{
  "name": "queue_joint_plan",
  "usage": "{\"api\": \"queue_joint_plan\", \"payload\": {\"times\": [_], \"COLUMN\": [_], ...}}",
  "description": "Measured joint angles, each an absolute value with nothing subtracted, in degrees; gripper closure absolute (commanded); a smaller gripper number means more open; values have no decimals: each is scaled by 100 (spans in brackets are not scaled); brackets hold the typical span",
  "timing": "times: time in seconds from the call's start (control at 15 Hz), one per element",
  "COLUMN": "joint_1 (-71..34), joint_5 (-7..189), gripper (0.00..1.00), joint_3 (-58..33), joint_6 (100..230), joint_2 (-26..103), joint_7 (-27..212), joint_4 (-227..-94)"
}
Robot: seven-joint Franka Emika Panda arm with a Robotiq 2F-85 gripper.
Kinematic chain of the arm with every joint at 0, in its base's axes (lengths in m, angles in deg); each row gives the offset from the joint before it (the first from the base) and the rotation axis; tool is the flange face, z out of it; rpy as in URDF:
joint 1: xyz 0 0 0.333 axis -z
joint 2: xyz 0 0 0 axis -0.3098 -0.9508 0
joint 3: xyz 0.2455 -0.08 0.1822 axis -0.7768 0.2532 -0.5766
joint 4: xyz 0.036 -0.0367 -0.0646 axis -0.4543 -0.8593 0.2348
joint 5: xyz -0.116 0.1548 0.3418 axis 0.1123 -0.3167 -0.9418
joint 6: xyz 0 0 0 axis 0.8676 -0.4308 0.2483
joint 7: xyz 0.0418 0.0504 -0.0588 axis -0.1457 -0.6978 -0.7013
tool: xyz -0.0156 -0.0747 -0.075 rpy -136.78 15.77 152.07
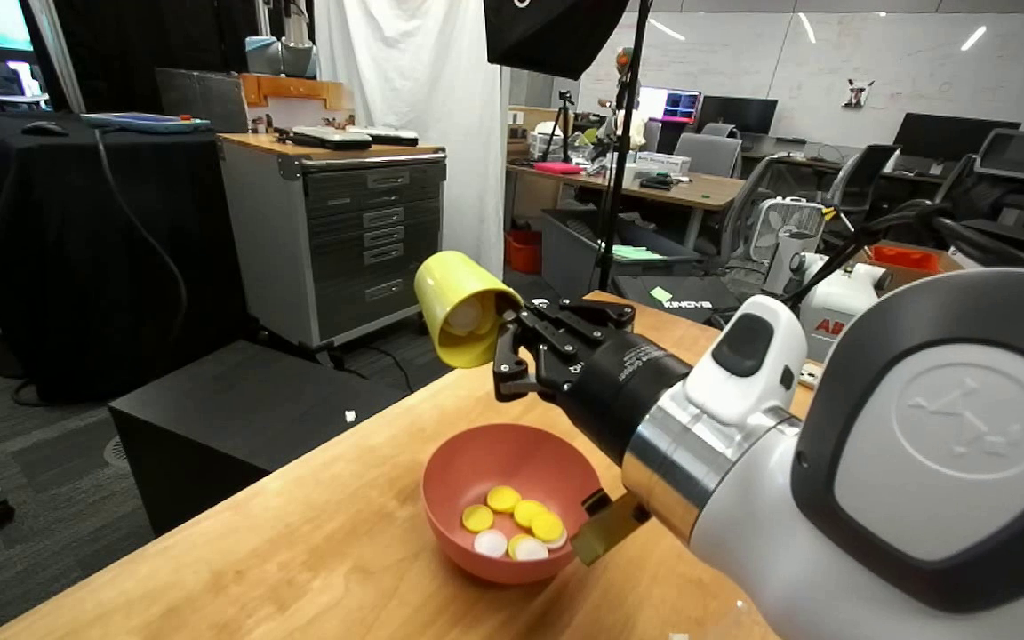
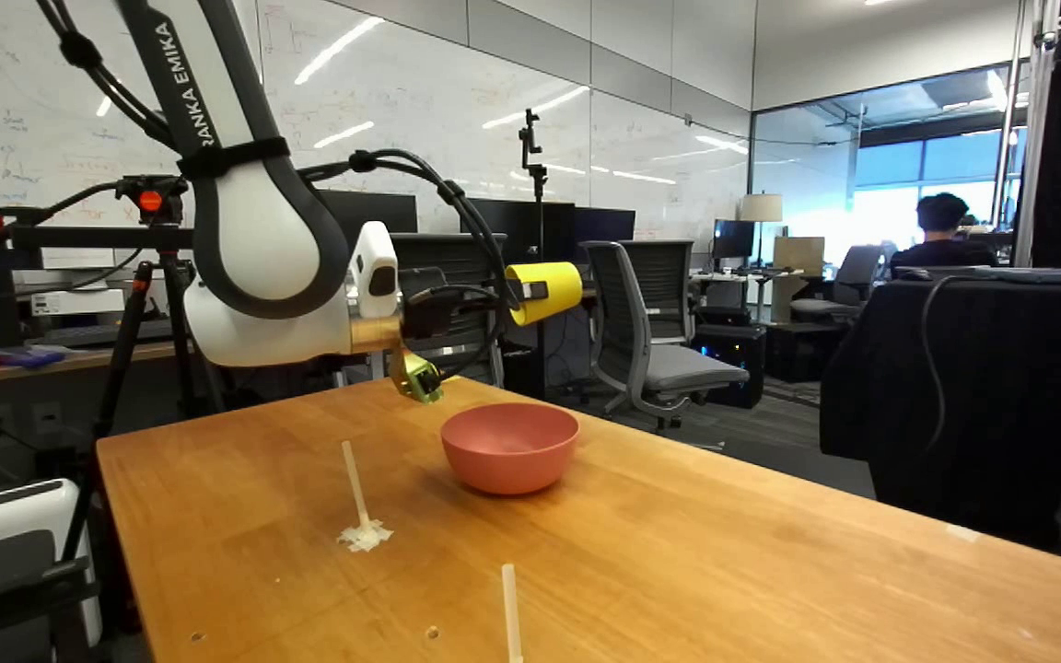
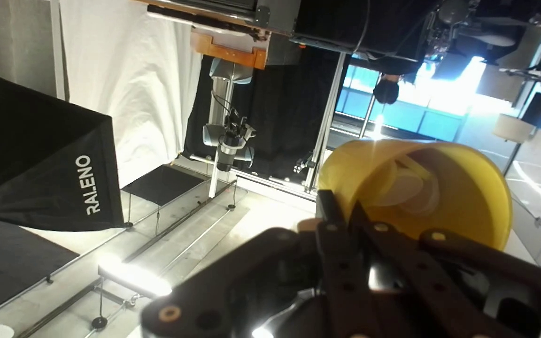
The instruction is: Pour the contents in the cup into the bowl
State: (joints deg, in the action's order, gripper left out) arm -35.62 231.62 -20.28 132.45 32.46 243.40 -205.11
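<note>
The yellow cup is tipped on its side in the air above the pink bowl, its mouth facing the bowl's side. It also shows in an exterior view and the wrist view. My gripper is shut on the cup's wall near the rim, one finger inside and one outside, as the wrist view shows. A few white and yellow pieces are still inside the cup. Several others lie in the bowl. The bowl stands upright on the table; its inside is visible in an exterior view.
The wooden table carries the bowl. Two thin pale sticks stand on it in an exterior view. A bracket under my wrist hangs close to the bowl's rim. A black box stands beside the table.
</note>
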Motion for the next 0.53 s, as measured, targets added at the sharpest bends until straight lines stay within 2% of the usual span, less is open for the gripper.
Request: {"api": "queue_joint_plan", "payload": {"times": [0.53], "joint_1": [-4043], "joint_5": [23162], "gripper": [95], "joint_3": [-1624], "joint_6": [12978], "joint_2": [3247], "joint_7": [24341], "joint_4": [-20510]}}
